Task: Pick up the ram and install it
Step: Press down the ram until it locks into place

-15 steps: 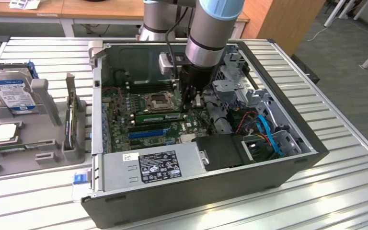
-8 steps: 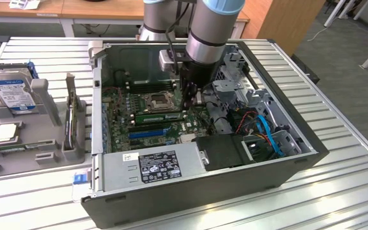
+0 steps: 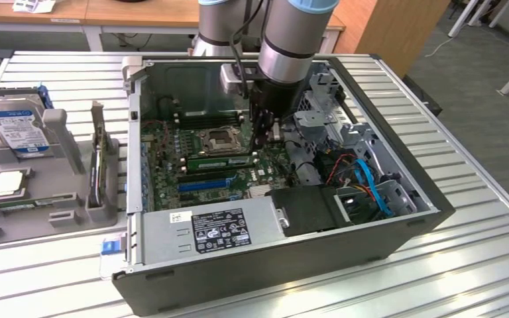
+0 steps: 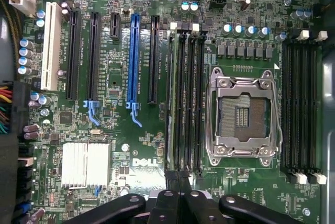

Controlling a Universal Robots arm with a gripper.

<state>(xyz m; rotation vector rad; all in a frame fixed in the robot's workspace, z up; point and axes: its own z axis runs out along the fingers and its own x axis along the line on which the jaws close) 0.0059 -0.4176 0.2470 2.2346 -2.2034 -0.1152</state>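
Gripper (image 4: 179,192) sits closed low in the wrist frame, arm (image 3: 291,40) plunging straight down into the case (image 3: 387,165), ram (image 3: 221,161) seated in its slot mid-frame on the motherboard (image 4: 120,145)

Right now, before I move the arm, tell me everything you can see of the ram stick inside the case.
The ram is a long, thin green board. It stands on edge in the row of black memory slots beside the processor socket, running along the slot's length. In the wrist view it shows edge-on as a narrow greenish strip. The shut hand hangs over one end of it. I cannot tell whether the hand touches it or whether it is fully seated.
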